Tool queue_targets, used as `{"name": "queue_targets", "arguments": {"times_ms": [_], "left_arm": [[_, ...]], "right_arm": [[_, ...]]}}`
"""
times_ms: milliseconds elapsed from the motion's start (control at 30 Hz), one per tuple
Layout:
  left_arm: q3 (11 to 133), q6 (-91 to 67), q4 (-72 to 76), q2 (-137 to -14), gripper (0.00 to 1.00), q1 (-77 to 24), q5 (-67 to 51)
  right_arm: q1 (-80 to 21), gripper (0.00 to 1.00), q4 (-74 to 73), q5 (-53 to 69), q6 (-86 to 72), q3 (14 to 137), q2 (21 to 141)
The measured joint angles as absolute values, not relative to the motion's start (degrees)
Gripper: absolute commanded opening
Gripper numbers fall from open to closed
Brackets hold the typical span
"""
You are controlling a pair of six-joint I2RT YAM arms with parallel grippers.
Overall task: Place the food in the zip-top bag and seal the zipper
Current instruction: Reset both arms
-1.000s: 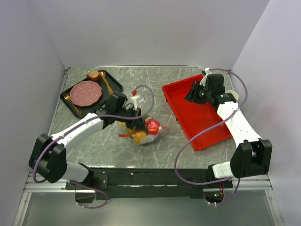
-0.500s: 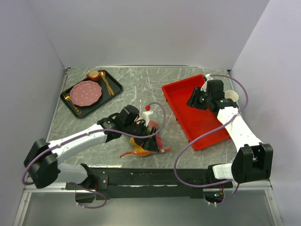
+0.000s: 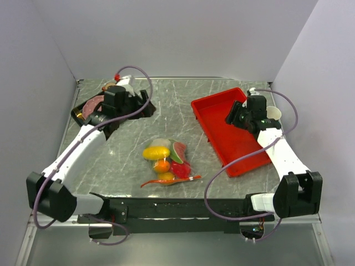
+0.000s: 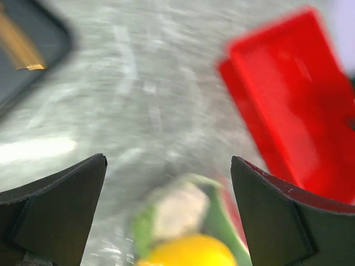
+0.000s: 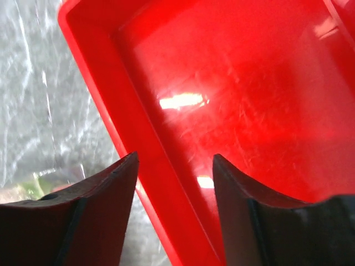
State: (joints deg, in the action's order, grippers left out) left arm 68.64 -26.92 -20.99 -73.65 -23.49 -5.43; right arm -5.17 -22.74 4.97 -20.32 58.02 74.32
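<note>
The food lies in a heap mid-table: a yellow fruit (image 3: 156, 152), a watermelon slice (image 3: 178, 151), an orange (image 3: 162, 165), a red piece (image 3: 181, 169) and a white-green vegetable (image 3: 160, 142). The clear zip-top bag (image 3: 188, 166) around it barely shows. Its zipper (image 3: 169, 180) runs as an orange-red strip along the near side. My left gripper (image 3: 145, 105) hangs open at the back left, well clear of the heap. Its wrist view shows the blurred vegetable (image 4: 173, 213) and yellow fruit (image 4: 191, 254) below the open left gripper (image 4: 168, 160). My right gripper (image 5: 175, 157) stands open and empty above the red tray (image 5: 233, 100).
The red tray (image 3: 233, 149) lies at the right, with my right gripper (image 3: 234, 114) over its far end. A black tray (image 3: 81, 114) with a pink plate (image 3: 94, 102) sits at the back left, partly hidden behind the left arm. Grey walls close in the table.
The left gripper opened and let go of the bag, then swung from mid-table to the back left. The bag and food dropped flat onto the table. The right jaws spread wider.
</note>
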Motion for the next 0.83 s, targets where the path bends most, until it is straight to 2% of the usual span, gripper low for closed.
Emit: {"name": "queue_targets", "arguments": {"times_ms": [200, 633, 667, 833], "left_arm": [[68.62, -28.16, -19.46, -76.36, 0.99, -19.62, 1.43], [66.32, -28.16, -10.07, -78.70, 0.99, -19.62, 9.02], [65.78, -28.14, -9.65, -78.76, 0.99, -19.62, 9.17], [61.65, -27.88, -7.03, -78.48, 1.00, -19.57, 10.20]], "right_arm": [[-3.88, 0.74, -16.14, 3.07, -20.56, 54.61, 69.52], [-3.86, 0.75, -2.22, -4.91, -19.07, 41.89, 65.39], [-3.86, 0.79, -1.65, -5.56, -18.87, 41.17, 65.17], [-3.79, 0.83, 0.27, -10.11, -18.11, 40.14, 64.86]]}}
